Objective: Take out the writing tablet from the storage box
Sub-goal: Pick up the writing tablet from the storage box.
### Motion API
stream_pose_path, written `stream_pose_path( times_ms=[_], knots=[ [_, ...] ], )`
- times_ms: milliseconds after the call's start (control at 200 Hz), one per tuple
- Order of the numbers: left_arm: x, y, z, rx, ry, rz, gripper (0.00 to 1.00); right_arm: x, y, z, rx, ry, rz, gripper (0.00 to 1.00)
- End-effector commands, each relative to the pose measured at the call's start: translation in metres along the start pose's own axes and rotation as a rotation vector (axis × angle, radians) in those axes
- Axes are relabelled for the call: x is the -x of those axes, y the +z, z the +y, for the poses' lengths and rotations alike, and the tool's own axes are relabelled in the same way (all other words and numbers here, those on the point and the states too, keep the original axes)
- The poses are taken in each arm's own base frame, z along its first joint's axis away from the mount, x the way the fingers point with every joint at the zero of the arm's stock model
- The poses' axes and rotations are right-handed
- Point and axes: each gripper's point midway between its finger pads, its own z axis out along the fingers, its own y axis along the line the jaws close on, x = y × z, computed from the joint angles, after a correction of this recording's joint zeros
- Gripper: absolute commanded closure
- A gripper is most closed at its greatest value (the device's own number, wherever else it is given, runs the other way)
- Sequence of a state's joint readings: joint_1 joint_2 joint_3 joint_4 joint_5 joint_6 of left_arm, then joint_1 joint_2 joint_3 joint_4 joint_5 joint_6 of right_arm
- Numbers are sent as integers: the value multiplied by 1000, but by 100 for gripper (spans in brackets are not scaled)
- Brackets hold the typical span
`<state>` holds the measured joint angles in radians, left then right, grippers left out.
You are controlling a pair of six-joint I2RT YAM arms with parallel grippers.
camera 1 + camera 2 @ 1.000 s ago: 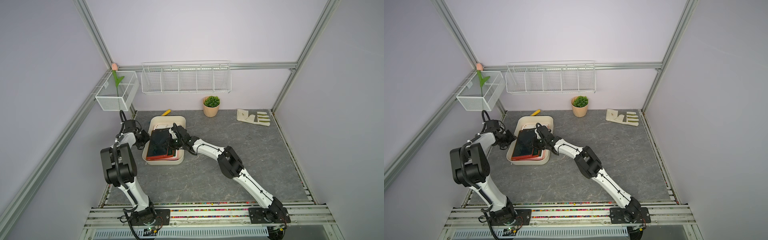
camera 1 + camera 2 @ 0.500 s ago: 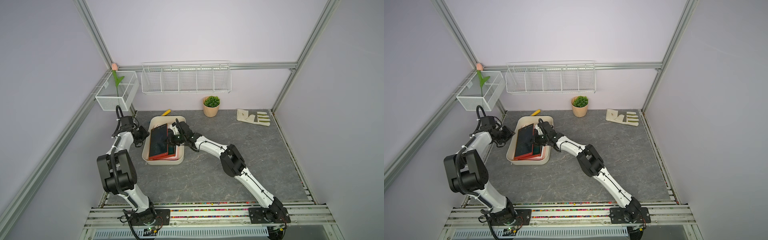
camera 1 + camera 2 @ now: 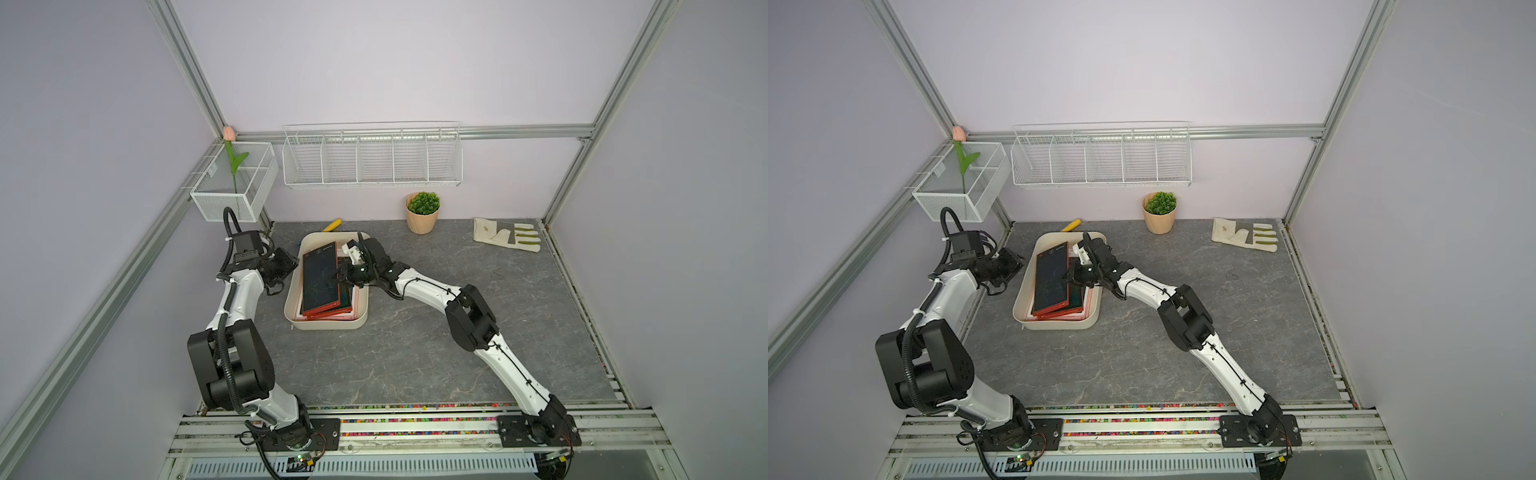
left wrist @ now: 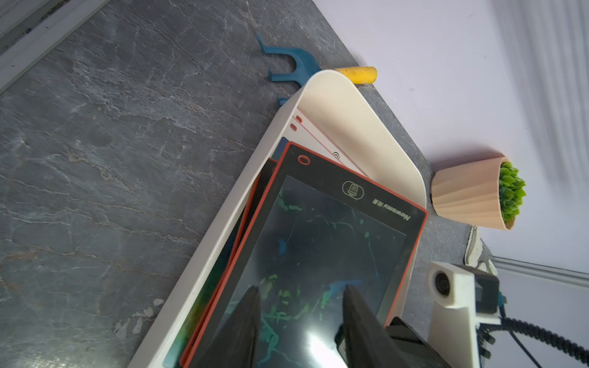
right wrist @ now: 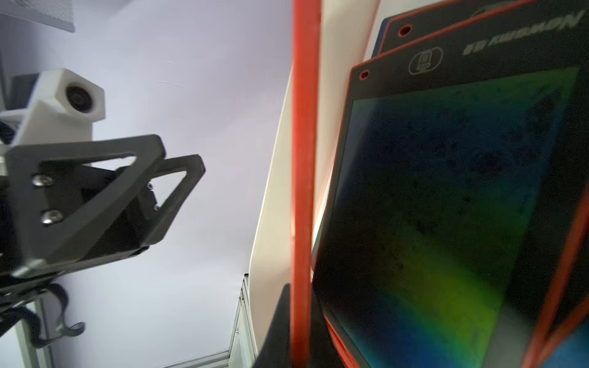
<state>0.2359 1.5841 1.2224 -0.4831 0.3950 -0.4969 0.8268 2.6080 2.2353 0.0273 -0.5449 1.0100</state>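
My right claw (image 3: 1068, 277) pinches the top writing tablet (image 3: 1052, 277) by its edge, tilting it above the stack in the storage box (image 3: 1059, 323); my left claw (image 3: 1016, 262) hovers just beside the box's wall.

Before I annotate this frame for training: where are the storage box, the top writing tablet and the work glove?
storage box (image 3: 328, 326), a top view, near rim wall.
top writing tablet (image 3: 319, 278), a top view, dark screen middle.
work glove (image 3: 492, 237), a top view, cream palm.
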Motion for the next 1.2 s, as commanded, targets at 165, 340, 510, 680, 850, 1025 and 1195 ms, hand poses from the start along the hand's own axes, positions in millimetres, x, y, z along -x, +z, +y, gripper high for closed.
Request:
stream_pose_path(
  times_ms=[165, 340, 510, 680, 850, 1025, 1195],
  knots=[
    [-10, -22, -23, -147, 7, -23, 55, 26, -57, 65, 120, -33, -42, 93],
    [-22, -24, -33, -227, 28, 8, 54, 24, -99, 65, 149, -10, -44, 93],
    [-53, -24, -66, -356, 90, 72, 51, 12, -146, 62, 146, 17, -42, 93],
    [-92, -18, -91, -432, 135, 155, 50, -5, -193, 51, 111, 20, -55, 93],
    [-117, -19, -107, -536, 130, 193, 47, -22, -220, 49, 114, 23, -61, 93],
    [-139, -24, -116, -598, 149, 216, 42, -29, -234, 48, 143, 37, -61, 93],
    [-162, -24, -145, -692, 170, 268, 42, -30, -240, 49, 165, 29, -69, 93]
  ],
)
